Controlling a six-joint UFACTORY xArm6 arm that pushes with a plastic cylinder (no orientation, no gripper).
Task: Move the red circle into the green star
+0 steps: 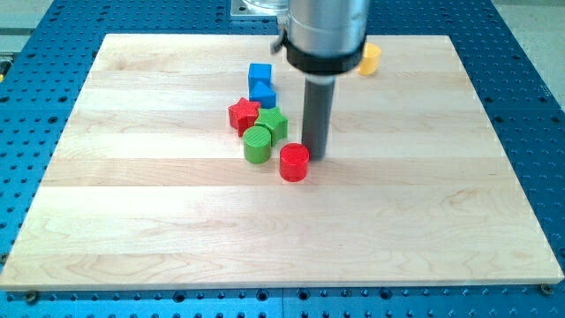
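Observation:
The red circle [294, 162] lies near the middle of the wooden board [132, 221]. The green star [273, 123] sits up and to the left of it, with a small gap between them. My tip [315, 156] stands just to the right of the red circle, close to or touching its upper right edge. The rod hangs from the arm's grey body [325, 31] at the view's top.
A green circle [258, 144] touches the green star's lower left. A red star [244, 115] sits at the green star's left. Two blue blocks [260, 84] lie above the cluster. A yellow block [370, 58] lies at the top, right of the arm.

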